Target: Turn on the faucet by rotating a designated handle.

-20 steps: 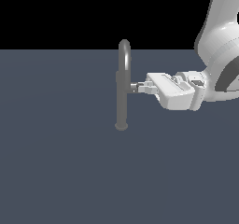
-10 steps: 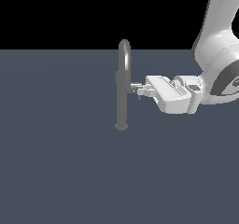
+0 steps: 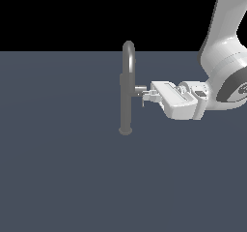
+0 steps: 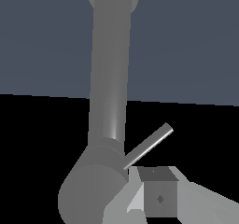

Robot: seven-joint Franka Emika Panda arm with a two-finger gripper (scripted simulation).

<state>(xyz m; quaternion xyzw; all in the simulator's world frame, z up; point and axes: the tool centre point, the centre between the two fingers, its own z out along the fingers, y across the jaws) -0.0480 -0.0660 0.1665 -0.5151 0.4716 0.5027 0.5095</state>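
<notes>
Exterior view: we see faucet [image 3: 126, 88] upright on flat grey floor [image 3: 58, 178], gooseneck arch on top. Handle [image 3: 140, 89], short grey stub, juts from column mid-height toward exterior view's right. Gripper [image 3: 144, 96] level with handle, fingertips right at stub; white Panda arm [image 3: 224, 47] behind it. Nothing else near faucet. We cannot tell finger spacing here.

Wrist view: we see faucet column close, handle stub [image 4: 93, 190] at its side, thin lever rod [image 4: 148, 145] slanting off it. One finger pad [image 4: 158, 197] just beside rod's base; contact unclear. No legible writing anywhere.
</notes>
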